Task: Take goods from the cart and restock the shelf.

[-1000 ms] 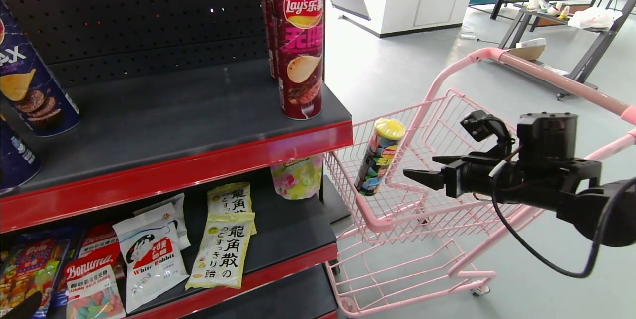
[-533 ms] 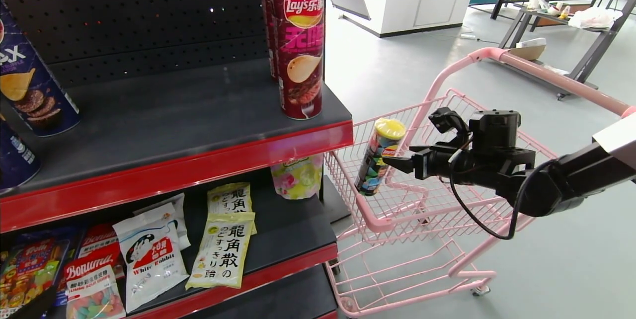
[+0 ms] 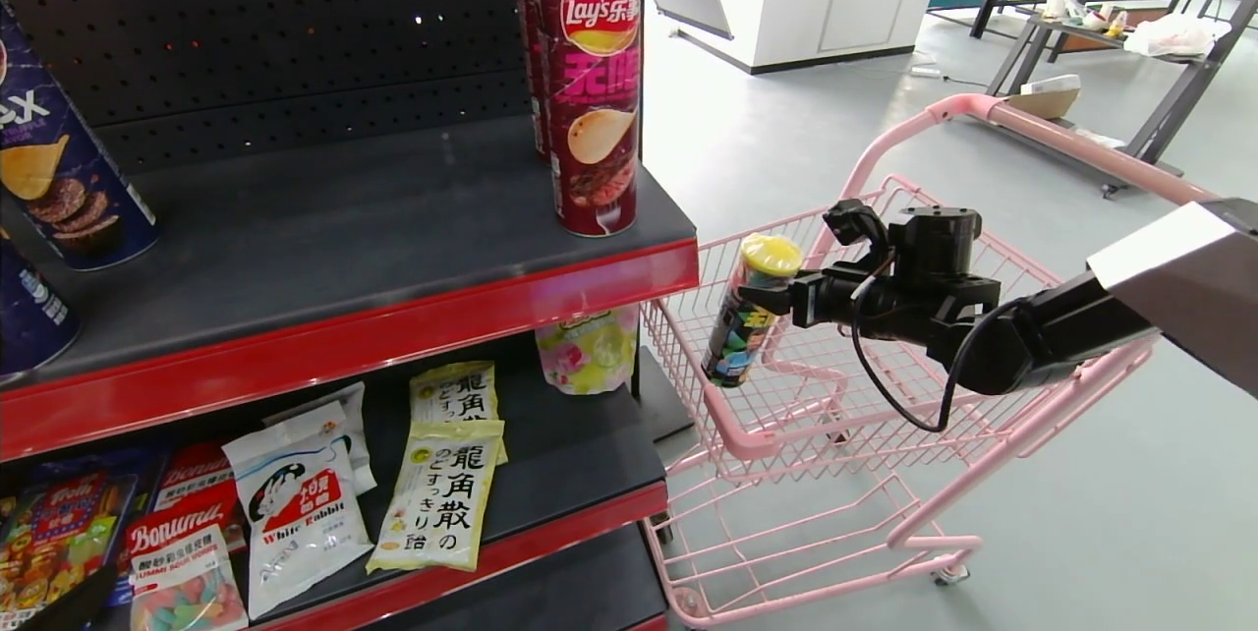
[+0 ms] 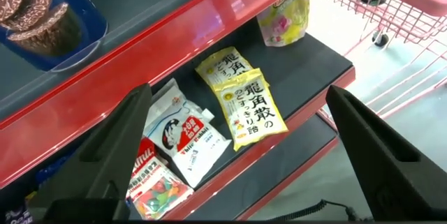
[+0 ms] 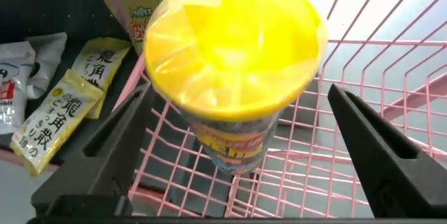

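Nearest, the lower shelf (image 3: 580,459) holds flat snack bags, among them two yellow lozenge packets (image 3: 439,503) and a white candy bag (image 3: 295,513). The left gripper (image 4: 237,95) hangs in front of them, fingers spread wide with nothing between. Above, the upper shelf (image 3: 344,218) carries a tall maroon chip tube (image 3: 595,90) upright at its right front corner and blue chip tubes (image 3: 64,179) at the left. Just past the shelf end stands the pink cart (image 3: 732,434). In its corner nearest the shelf is a small chip can (image 3: 742,336), long axis near upright but leaning, yellow lid (image 3: 771,254) uppermost and tipped toward the handle side (it faces the right wrist camera). The right gripper (image 3: 762,297) straddles the can just under the lid, fingers apart on either side, not clamped on it.
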